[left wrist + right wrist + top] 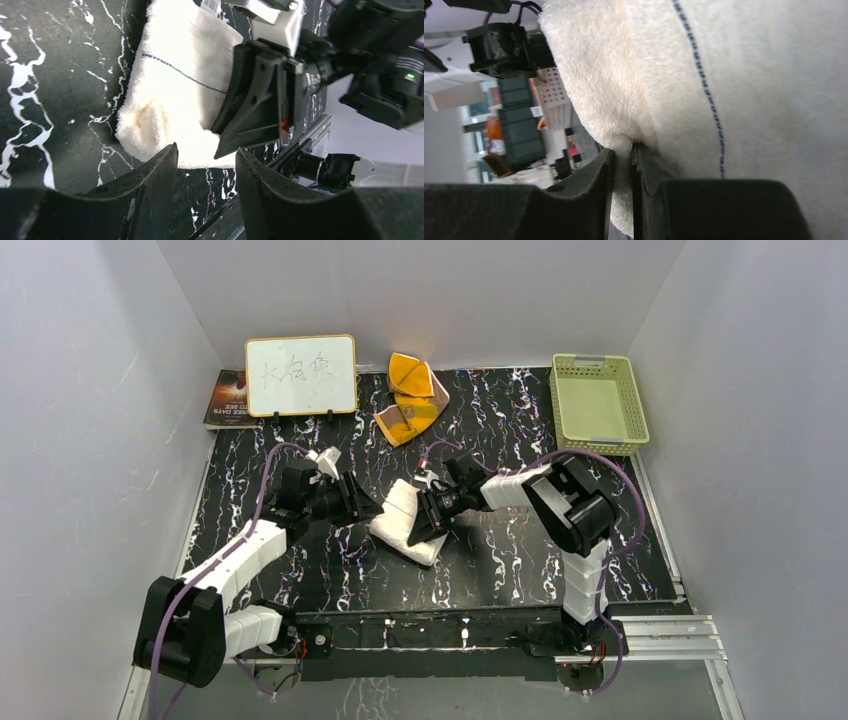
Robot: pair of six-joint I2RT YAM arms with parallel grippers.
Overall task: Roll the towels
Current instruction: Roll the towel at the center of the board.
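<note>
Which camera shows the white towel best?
Left wrist: it shows most of the white towel, folded, with its dark stitch line. The top view shows it small, mid-table, partly hidden by the arms. The right wrist shows only terry close up, pinched by the right gripper.

The left gripper point(206, 152) stands spread, nothing between its fingers, with the right gripper point(428, 520) just ahead of its tips. The right arm bends at a raised elbow, its fingers point(594, 182) pinching a cream towel point(398, 512) fold between them.
</note>
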